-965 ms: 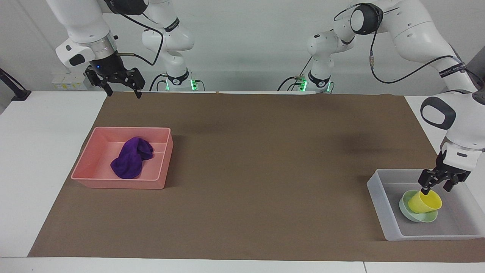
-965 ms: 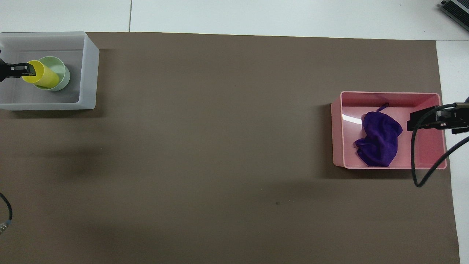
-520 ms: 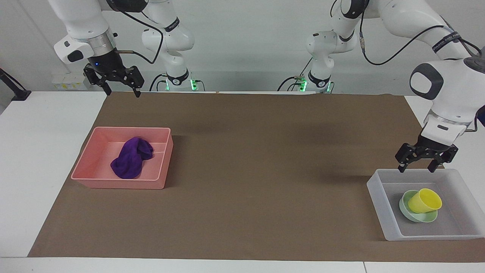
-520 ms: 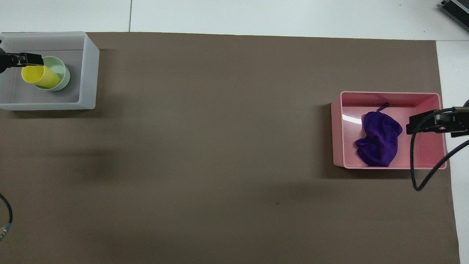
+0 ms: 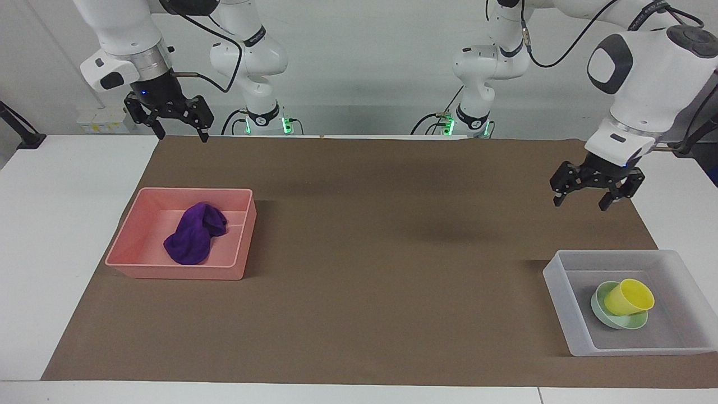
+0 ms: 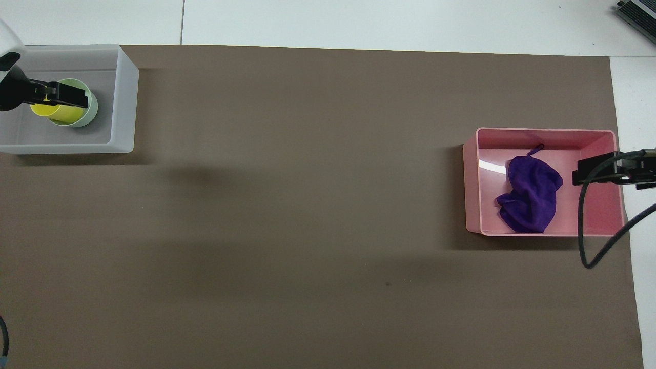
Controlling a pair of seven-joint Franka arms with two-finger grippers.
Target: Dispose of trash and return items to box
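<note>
The purple rag (image 5: 193, 235) lies crumpled in the pink tray (image 5: 179, 272), also seen in the overhead view (image 6: 530, 197). The yellow cup (image 5: 629, 297) leans tilted in the mint-green bowl (image 5: 599, 312) inside the translucent box (image 5: 566, 314) at the left arm's end. My left gripper (image 5: 580, 205) is open and empty, raised over the mat on the robots' side of the box. In the overhead view the left gripper (image 6: 61, 95) covers part of the cup (image 6: 64, 114) and bowl (image 6: 91, 110). My right gripper (image 5: 184, 137) is open and empty, high over the mat's edge near the pink tray.
A brown mat (image 5: 392, 235) covers most of the white table. The box (image 6: 125, 102) and the pink tray (image 6: 471, 189) sit at the table's two ends. The right arm's cable (image 6: 581, 246) hangs over the pink tray's corner in the overhead view.
My left gripper let go of the yellow cup, opened, and rose out of the box toward the robots. The cup stays tilted in the bowl. The right gripper barely moved.
</note>
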